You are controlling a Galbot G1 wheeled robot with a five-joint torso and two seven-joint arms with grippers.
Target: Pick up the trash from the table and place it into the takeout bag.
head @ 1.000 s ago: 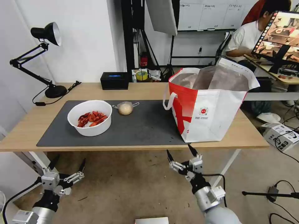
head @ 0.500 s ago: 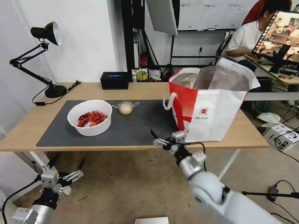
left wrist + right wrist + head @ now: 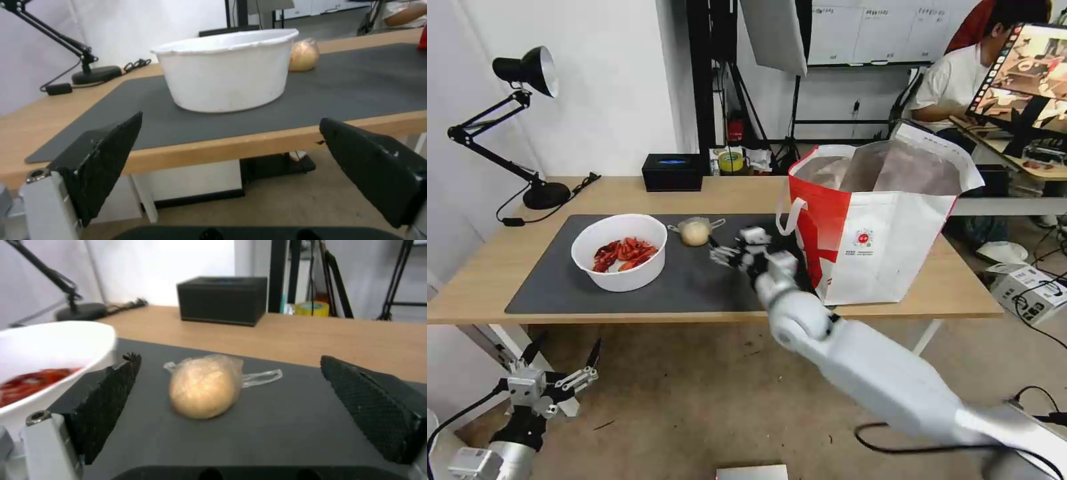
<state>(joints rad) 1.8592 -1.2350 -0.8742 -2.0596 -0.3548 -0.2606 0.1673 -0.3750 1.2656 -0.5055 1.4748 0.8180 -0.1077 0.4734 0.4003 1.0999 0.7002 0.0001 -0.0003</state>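
On the table, a white bowl of red crayfish shells sits on the left of the dark grey mat. A small clear bag with a beige ball lies just right of it. The red-and-white takeout bag stands open at the right end. My right gripper hovers open over the mat, a short way right of the bagged ball, which lies ahead of its fingers. My left gripper hangs open below the table's front edge, facing the bowl.
A black desk lamp stands at the table's far left corner with its cord trailing on the wood. A black rectangular box sits at the back edge. Tripods and a seated person are behind the table. Cables lie on the floor at the right.
My right arm has risen from below the table edge and reached forward and left over the mat toward the bagged ball. My left gripper has sunk slightly.
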